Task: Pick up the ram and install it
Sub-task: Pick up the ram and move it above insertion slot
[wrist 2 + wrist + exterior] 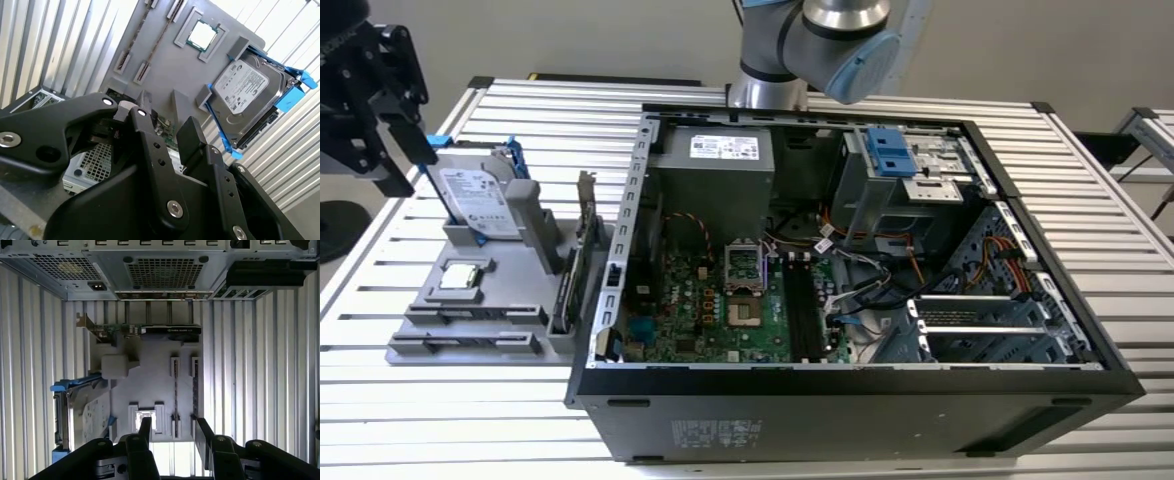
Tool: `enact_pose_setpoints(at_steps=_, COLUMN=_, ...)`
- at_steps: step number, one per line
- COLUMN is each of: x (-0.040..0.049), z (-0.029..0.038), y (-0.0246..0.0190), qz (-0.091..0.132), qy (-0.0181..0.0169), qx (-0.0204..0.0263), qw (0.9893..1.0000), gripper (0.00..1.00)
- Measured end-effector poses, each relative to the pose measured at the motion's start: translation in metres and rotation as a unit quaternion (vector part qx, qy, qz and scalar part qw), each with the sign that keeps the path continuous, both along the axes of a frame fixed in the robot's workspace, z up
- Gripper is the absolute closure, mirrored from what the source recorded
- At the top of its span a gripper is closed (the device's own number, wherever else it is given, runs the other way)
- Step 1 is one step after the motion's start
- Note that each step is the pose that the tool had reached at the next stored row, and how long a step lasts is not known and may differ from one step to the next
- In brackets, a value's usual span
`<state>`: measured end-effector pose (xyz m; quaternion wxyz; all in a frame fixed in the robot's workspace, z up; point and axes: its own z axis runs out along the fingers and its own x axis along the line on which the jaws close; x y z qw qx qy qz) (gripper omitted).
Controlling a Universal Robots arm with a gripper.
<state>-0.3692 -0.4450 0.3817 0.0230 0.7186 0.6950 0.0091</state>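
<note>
Two ram sticks (175,390) stand on edge in parallel slots of the grey holder (150,365), beside the processor (144,420). In the exterior view the ram (464,318) lies at the holder's near end, to the left of the open computer case (854,250). My gripper (174,432) hangs well above the holder's outer edge, away from the case. It is open with nothing between its black fingers (145,429). It shows at the exterior view's upper left (403,160) and in the second wrist view (167,132).
A silver hard drive in a blue frame (480,200) stands at the holder's far end. An upright expansion card (583,255) stands between holder and case. The motherboard (720,290) lies inside the case. The slatted metal table (454,420) surrounds everything.
</note>
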Motion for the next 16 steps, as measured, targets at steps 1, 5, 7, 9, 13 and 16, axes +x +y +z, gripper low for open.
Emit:
enact_pose_setpoints(at_steps=1, x=0.0000, z=-0.0009, y=0.0000, qz=0.000, qy=0.0000, qx=0.0000, qw=1.0000, gripper=0.00)
enact_pose_setpoints(at_steps=5, x=0.0000, z=-0.0042, y=0.0000, qz=0.000, qy=0.0000, qx=0.0000, qw=1.0000, gripper=0.00)
enact_pose_setpoints(at_steps=7, x=0.0000, z=-0.0054, y=0.0000, qz=0.000, qy=0.0000, qx=0.0000, qw=1.0000, gripper=0.00)
enact_pose_setpoints(at_steps=9, x=0.0000, z=-0.0069, y=0.0000, qz=0.000, qy=0.0000, qx=0.0000, qw=1.0000, gripper=0.00)
enact_pose_setpoints(at_steps=13, x=0.0000, z=-0.0106, y=0.0000, qz=0.000, qy=0.0000, qx=0.0000, qw=1.0000, gripper=0.00)
enact_pose_setpoints(at_steps=16, x=0.0000, z=-0.0138, y=0.0000, qz=0.000, qy=0.0000, qx=0.0000, qw=1.0000, gripper=0.00)
